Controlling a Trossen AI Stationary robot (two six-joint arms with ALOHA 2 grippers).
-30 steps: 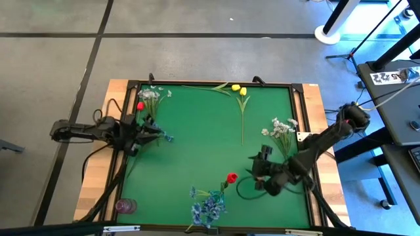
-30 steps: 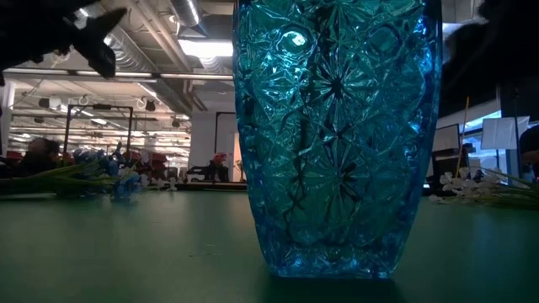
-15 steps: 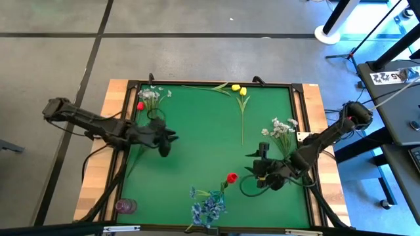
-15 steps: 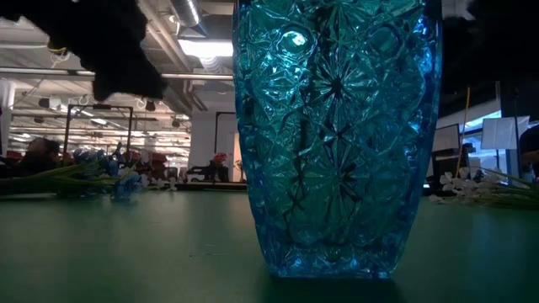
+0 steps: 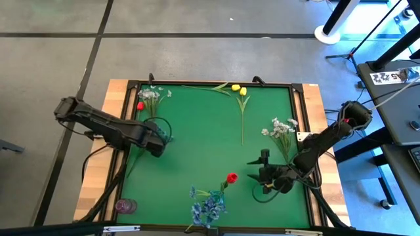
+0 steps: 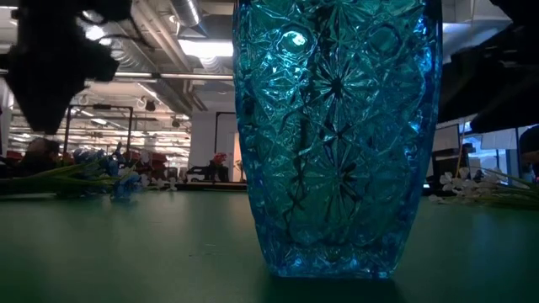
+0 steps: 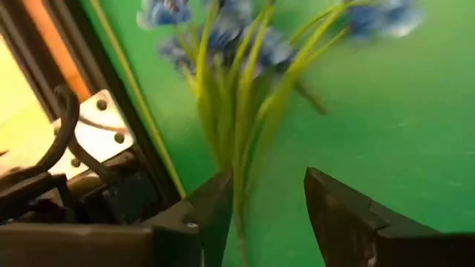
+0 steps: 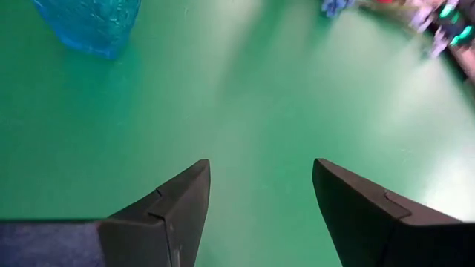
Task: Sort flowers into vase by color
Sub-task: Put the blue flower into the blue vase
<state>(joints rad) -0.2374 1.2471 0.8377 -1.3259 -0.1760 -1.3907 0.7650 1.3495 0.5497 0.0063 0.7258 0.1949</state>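
My left gripper [image 5: 159,143] is low over the mat near the table's left edge, open. The green stalks of the blue bunch [image 7: 245,59] run between its fingers. The bunch also shows in the low view [image 6: 118,178]. My right gripper [image 5: 256,175] is open and empty over bare mat, right of a red tulip [image 5: 231,177] that stands in the blue vase. The cut-glass blue vase [image 6: 337,135] stands at the near edge [image 5: 207,211]. Another red tulip [image 5: 140,105], two yellow tulips [image 5: 239,90] and white sprays [image 5: 282,128] [image 5: 152,95] lie on the mat. My left gripper has the blue bunch's stalks [image 7: 239,185] between its open fingers, coming along the stalks from their lower end. One stalk runs close beside one finger [image 7: 211,211]. I cannot tell whether it touches. The bunch lies on the mat.
A small pink glass [image 5: 126,206] stands on the mat at the near left corner. The mat has a raised black frame [image 5: 210,84]. The middle of the mat is bare. The blue vase also shows in the right wrist view [image 8: 89,26].
My left gripper has gone toward the table's right edge, over the blue bunch, then drawn back a little and come down onto its stalks. My right arm has shifted only slightly beside the red tulip.
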